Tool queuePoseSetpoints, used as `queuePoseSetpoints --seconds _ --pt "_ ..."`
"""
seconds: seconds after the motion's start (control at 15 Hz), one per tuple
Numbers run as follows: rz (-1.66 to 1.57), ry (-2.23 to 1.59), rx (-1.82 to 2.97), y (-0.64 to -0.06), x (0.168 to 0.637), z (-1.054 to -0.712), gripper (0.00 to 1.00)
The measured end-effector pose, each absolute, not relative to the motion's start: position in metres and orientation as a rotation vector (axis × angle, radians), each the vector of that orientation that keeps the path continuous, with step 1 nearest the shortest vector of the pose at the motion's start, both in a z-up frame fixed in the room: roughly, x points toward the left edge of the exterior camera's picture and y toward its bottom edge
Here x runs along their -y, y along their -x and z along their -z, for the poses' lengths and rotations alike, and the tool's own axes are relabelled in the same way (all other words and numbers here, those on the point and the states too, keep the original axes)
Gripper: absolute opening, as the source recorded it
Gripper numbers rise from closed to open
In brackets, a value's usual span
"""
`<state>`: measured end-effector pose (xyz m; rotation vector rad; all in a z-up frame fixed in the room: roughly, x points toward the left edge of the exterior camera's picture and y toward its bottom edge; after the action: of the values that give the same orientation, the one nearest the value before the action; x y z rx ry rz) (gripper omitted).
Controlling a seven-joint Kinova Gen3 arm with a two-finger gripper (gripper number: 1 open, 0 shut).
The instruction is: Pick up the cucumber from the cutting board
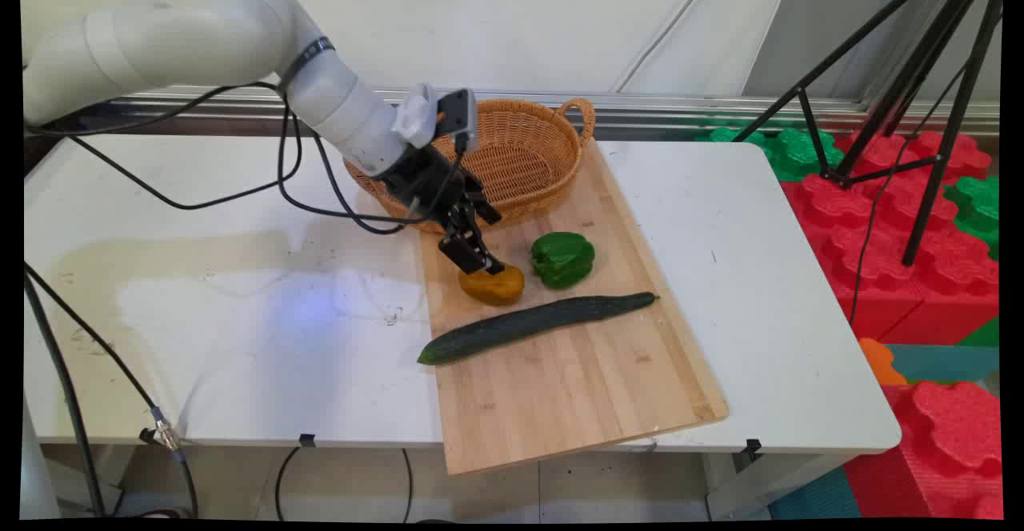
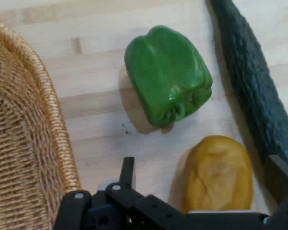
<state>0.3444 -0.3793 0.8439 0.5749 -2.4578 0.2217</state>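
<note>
White counter (image 1: pixel 240 331) against a pale wall carries a light bamboo cutting board (image 1: pixel 576 379), with a woven wicker basket (image 1: pixel 520 155) at its far end. The black two-finger hand (image 1: pixel 480 263) is spread open and sits low over a rounded yellow-brown item (image 1: pixel 492 285), one finger on each side of it in the hand view, apparently not clamped. A blocky green bell pepper (image 1: pixel 563 258) lies just beside it, and a long dark green cucumber (image 1: pixel 536 326) lies nearer the counter's front edge.
</note>
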Motion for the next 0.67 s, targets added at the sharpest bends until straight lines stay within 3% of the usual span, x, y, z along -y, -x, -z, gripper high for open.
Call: queuePoseSetpoints --seconds 0.67 --pt "-0.186 -0.629 2.346 -0.350 0.361 -0.891 1.00"
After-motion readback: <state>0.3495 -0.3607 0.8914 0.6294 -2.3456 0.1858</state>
